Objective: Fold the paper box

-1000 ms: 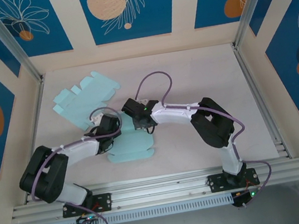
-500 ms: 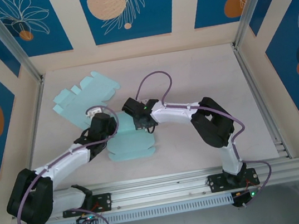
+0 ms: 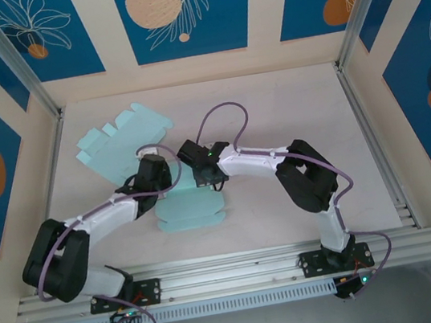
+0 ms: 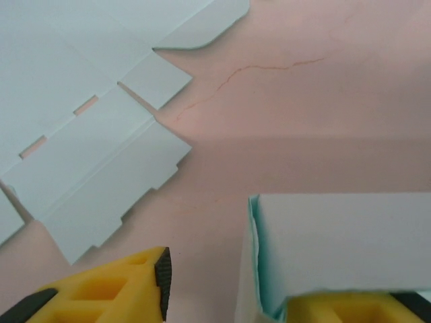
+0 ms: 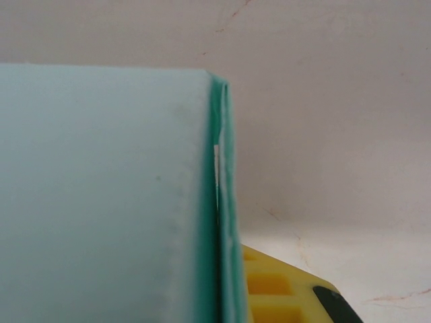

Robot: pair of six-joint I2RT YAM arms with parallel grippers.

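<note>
From above, the paper box point(image 3: 191, 207) is seen half-formed on the bench point(image 3: 289, 110), with the left hand point(image 3: 157, 175) and right hand point(image 3: 204, 173) at its far edge. Left wrist: jaws are held apart at a raised wall, probably for creasing. Right wrist: the doubled wall is clamped, seemingly for steadying.

Tabletop point(image 3: 288, 102): pale pink, matte; I note thin hairline marks across it.
Far left: flat box blank point(image 3: 119, 143), light teal, lying unfolded.
Near centre: paper box point(image 3: 190, 211), partly folded, base panel flat on the tabletop, apart from the blank.
</note>
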